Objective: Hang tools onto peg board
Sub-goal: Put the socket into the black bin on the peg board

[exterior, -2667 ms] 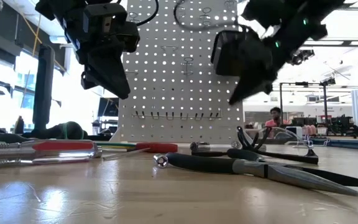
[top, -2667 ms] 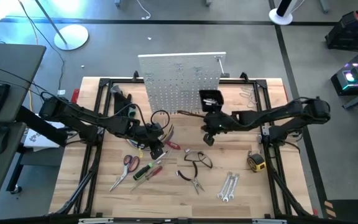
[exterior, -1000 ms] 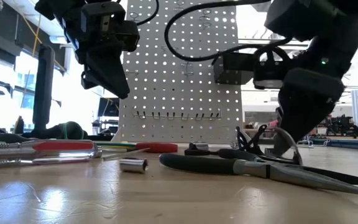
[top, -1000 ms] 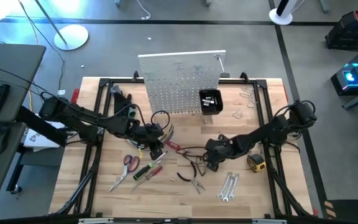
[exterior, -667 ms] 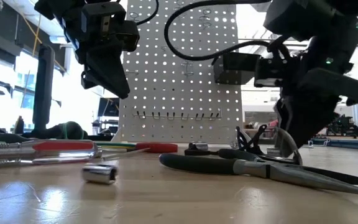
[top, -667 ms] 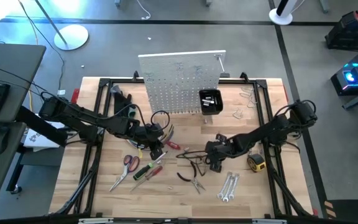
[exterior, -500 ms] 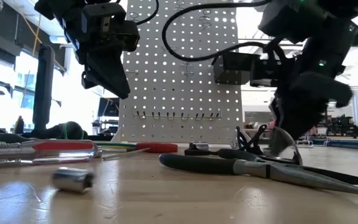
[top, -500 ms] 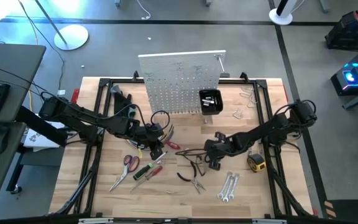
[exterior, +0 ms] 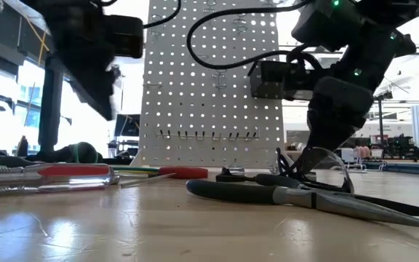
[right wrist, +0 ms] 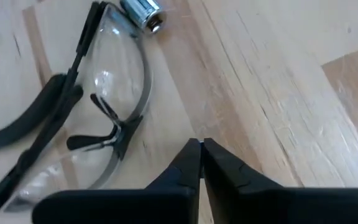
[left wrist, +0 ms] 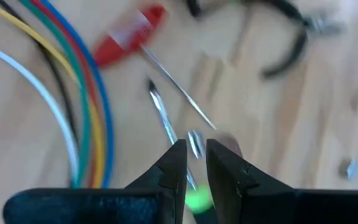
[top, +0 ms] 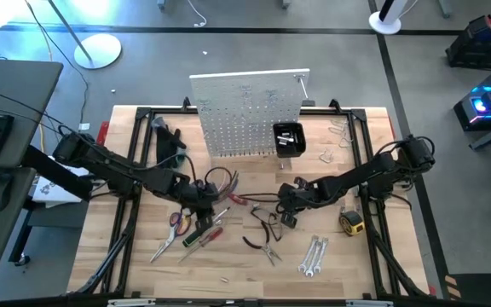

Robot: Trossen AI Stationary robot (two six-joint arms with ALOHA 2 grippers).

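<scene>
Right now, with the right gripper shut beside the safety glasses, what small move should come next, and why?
Probably reopen the right gripper and realign over a tool. It is shut on nothing, just above bare wood beside the clear safety glasses, so this closing caught no tool. The pliers lie nearby.

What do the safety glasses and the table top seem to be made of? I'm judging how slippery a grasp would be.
Safety glasses: clear glossy lenses, probably plastic, since the wood shows through them; dark matte temples, plastic or rubber. Table top: light wood with visible grain and plank seams, smooth, faint sheen.
</scene>
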